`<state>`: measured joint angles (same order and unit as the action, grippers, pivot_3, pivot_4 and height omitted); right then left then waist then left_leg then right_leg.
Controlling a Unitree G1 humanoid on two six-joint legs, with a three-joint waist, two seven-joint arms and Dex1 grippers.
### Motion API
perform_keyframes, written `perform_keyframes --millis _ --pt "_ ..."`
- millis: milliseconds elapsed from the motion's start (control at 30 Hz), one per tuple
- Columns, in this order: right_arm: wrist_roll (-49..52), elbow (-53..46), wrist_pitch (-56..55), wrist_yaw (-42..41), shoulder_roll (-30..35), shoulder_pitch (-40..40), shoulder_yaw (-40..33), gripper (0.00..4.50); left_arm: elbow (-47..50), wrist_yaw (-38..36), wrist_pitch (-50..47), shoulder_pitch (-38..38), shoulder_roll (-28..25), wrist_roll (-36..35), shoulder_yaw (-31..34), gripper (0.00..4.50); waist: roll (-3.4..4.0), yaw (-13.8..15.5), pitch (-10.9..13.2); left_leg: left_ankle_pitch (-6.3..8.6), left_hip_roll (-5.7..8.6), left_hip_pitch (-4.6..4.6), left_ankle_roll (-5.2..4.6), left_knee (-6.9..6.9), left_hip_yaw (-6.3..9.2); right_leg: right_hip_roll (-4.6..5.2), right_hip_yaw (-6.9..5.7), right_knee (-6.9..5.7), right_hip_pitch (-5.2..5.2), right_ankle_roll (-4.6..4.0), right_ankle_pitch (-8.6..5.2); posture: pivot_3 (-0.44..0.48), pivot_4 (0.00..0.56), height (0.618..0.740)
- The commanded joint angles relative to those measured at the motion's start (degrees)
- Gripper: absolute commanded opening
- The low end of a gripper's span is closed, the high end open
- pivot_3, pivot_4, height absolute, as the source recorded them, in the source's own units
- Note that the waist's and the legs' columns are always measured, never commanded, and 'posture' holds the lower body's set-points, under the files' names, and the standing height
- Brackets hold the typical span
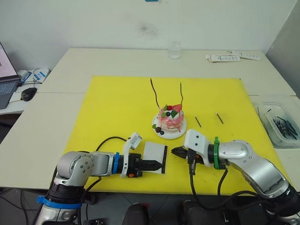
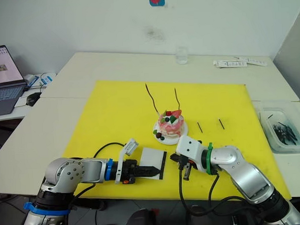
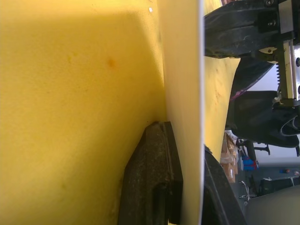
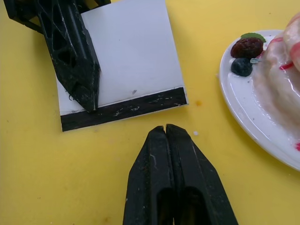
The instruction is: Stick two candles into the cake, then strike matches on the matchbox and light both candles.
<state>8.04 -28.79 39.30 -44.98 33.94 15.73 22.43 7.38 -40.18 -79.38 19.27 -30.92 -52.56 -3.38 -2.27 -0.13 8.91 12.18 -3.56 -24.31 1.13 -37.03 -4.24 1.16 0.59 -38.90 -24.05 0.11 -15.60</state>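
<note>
Left gripper (image 1: 153,165), two matte black fingers, clamped on the matchbox (image 1: 155,155), one finger above the flat white card and one beneath, near the front edge of the yellow mat (image 1: 115,109). Right gripper (image 4: 165,129), fingers pressed together with nothing visible between them, tips resting just beside the box's black striking strip without touching it, over the foam-like yellow surface. Matchbox a smooth white rectangle, black strip scuffed with pale marks, lying between the two grippers. Just beyond, toward the mat's middle, the cake (image 1: 170,119): small, round, pink, glossy with white cream, topped by a red strawberry and dark and green berries, on a small white plate (image 4: 243,115). Two candles (image 1: 154,96), thin, wavy and dark, standing upright in the cake, taller than it. Two matches (image 1: 197,122), short straight dark sticks, lying on the mat to the cake's right, apart from each other. Off the mat at far right, a clear plastic tray (image 1: 270,129) holding a loose heap of dark sticks. At the table's far edge, a small clear glass (image 1: 174,50).
</note>
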Motion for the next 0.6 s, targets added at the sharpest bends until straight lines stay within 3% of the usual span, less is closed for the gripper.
perform_keyframes --millis 33,300,600 --pt "0.0 -2.1 -0.6 0.1 0.3 -0.1 -0.1 0.0 -2.3 2.6 -0.7 -1.2 -0.3 3.4 -1.0 0.58 0.0 0.0 0.0 0.0 0.0 0.0 0.0 0.0 0.01 0.0 0.0 0.0 0.0 0.0 0.0 0.0 0.15 0.706" --pt "0.9 -3.2 0.2 0.5 1.9 -1.3 -3.3 0.0 -2.6 2.6 -0.3 -0.9 -0.1 3.6 -0.8 2.65 0.0 0.0 0.0 0.0 0.0 0.06 0.0 0.0 0.01 0.0 0.0 0.0 0.01 0.0 0.01 0.0 0.15 0.706" --pt "1.5 -4.0 1.2 0.7 1.9 -2.3 -4.7 0.0 -4.5 2.9 -0.3 -0.1 0.8 3.8 -0.4 2.65 0.01 0.0 0.0 0.01 0.1 0.45 0.02 0.01 0.21 0.07 -0.1 0.02 0.06 -0.02 0.0 0.0 0.15 0.706"
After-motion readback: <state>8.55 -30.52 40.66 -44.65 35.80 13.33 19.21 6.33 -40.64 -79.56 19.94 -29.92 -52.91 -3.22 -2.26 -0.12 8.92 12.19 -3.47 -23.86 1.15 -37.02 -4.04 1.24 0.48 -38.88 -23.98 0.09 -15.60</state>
